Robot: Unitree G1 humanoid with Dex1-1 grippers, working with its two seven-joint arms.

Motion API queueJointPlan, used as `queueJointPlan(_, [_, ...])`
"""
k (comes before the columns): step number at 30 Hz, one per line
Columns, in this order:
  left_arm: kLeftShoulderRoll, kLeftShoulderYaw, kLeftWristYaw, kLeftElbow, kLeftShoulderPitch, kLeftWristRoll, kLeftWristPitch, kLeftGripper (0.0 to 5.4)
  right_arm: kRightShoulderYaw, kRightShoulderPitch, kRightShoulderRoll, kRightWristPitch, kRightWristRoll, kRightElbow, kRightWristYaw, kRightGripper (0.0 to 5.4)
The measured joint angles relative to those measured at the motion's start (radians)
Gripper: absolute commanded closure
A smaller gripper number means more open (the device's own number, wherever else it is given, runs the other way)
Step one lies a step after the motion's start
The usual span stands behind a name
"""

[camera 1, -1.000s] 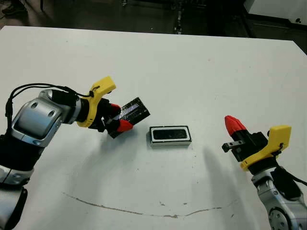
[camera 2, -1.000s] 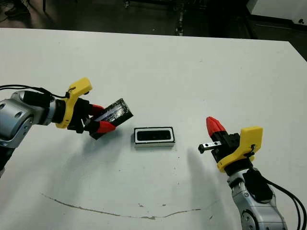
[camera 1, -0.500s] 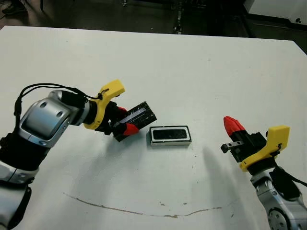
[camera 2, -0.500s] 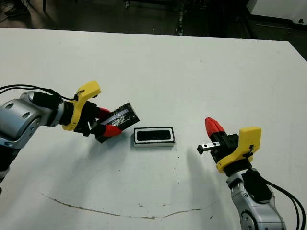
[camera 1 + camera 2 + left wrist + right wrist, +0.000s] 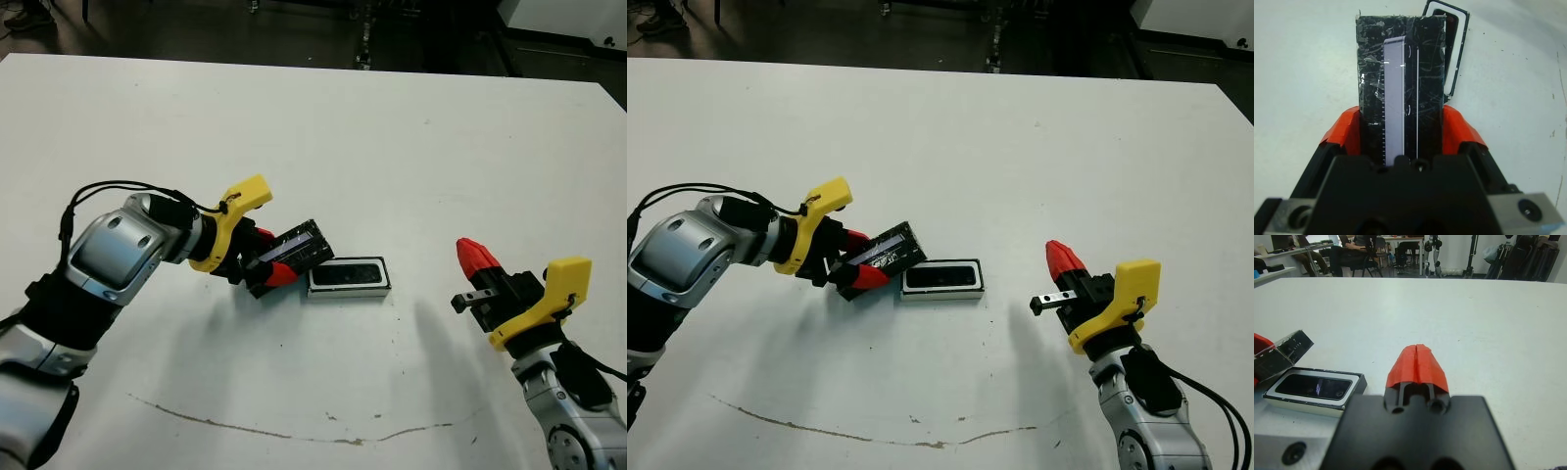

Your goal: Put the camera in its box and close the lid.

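1. Camera [image 5: 1316, 387] lies flat inside the box [image 5: 348, 277], a dark glossy bar filling the white-lined tray, near the middle of the white counter [image 5: 392, 147]
2. Nearest the robot, a thin dark scuff line [image 5: 294, 431] runs across the counter's front part
3. Right gripper [image 5: 477, 258] hangs above the counter well to the right of the box, apart from it; its red-tipped jaws are pressed together with nothing between them, as the right wrist view shows
4. Box sits uncovered, its white rim showing all round, long side running left to right
5. Left gripper [image 5: 860, 266] is just left of the box, jaws clamped on the lid [image 5: 289, 256], one red finger on each long side of it
6. Lid is glossy black, scratched, with a pale silvery stripe along its top; it is held tilted, its far end raised and pointing toward the box's left end. That end is very near the box's left end; whether they touch I cannot tell
7. Beyond the counter's far edge, the right wrist view shows chairs [image 5: 1359, 257] and a seated person [image 5: 1312, 254] in a room
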Motion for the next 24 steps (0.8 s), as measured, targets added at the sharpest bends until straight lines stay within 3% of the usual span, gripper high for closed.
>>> queueJointPlan(24, [-0.058, -0.016, 0.025, -0.011, 0.004, -0.003, -0.007, 2.22, 0.004, 0.001, 0.000, 0.000, -0.002, 0.000, 0.000, 5.40])
